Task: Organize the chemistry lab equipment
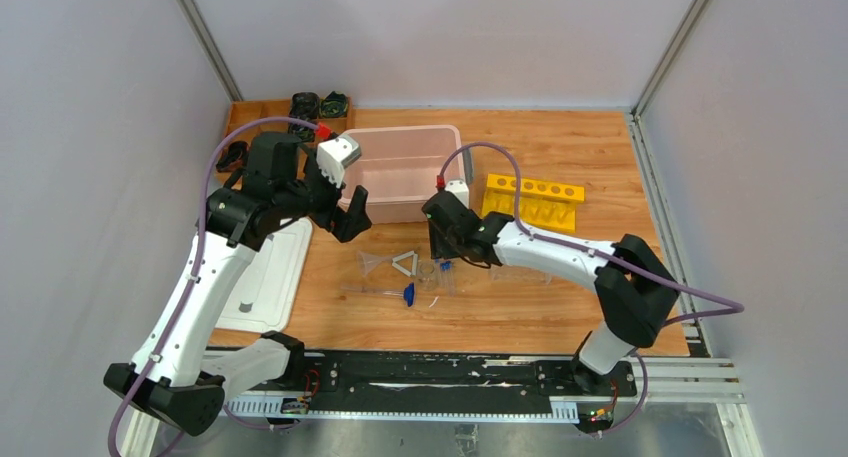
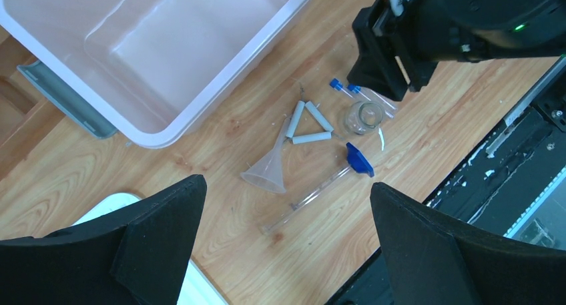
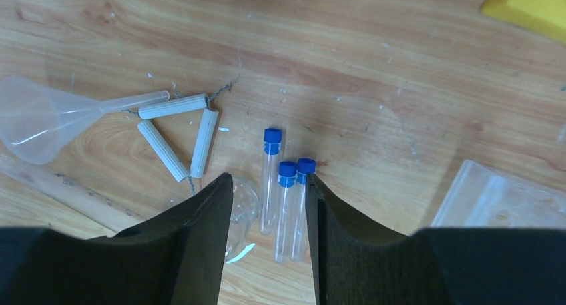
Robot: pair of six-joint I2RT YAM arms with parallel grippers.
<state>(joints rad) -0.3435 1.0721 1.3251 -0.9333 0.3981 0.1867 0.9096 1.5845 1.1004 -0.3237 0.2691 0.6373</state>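
The small items lie together mid-table: a clear funnel, a white triangle, a tiny clear dish, three blue-capped clear tubes and a thin clear rod with a blue tip. The clear tube rack lies to their right. My right gripper is open, low over the tubes, its fingers on either side of them. My left gripper is open and empty, high above the funnel.
A pale plastic bin stands behind the items. A yellow tube rack sits at the back right. A white tray lies at the left. A wooden box with black parts is at the back left.
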